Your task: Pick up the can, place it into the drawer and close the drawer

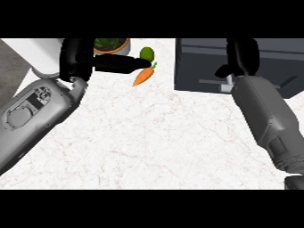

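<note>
Grey forearms entered from the lower edge, the left one nearest the camera. Right hand [236, 60] lay against the front of the dark drawer [266, 60], by its pale handle [215, 83]; fingers appeared curled, though whether they gripped anything could not be told. Left hand [88, 60] sat at the table [154, 133] far edge, thumb extended toward a carrot [142, 75] and a green vegetable [147, 54], holding nothing visible. No can showed in view. Risk, as judged: a push on the drawer could slip off the handle, and the left thumb could knock the carrot.
</note>
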### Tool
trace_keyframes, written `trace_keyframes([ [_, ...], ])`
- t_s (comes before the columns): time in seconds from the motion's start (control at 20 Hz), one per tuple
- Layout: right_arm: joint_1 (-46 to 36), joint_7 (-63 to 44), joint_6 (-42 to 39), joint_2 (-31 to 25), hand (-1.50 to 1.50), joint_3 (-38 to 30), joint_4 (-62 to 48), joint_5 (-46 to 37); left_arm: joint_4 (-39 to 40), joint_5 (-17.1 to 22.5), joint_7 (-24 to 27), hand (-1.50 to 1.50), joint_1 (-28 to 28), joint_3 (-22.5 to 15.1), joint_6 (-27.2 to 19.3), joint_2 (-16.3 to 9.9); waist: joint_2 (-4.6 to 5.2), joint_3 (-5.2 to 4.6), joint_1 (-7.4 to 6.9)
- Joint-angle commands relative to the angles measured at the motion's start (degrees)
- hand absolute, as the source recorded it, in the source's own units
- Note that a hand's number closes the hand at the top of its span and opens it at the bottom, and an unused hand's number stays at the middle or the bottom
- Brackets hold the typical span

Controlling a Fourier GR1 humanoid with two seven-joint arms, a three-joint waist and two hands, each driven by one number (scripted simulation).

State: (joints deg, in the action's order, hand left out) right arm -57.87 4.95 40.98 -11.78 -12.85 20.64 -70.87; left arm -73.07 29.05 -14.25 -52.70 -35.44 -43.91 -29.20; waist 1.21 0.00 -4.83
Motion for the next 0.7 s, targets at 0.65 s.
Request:
trace_keyframes([
  [0.65,-8.6,11.3,-1.6,3.4,-1.50,-10.8,-3.6,12.4,-6.1,-1.7,1.3,-1.50,8.1,1.2,0.5,-2.0,0.40,0.25,-0.55],
])
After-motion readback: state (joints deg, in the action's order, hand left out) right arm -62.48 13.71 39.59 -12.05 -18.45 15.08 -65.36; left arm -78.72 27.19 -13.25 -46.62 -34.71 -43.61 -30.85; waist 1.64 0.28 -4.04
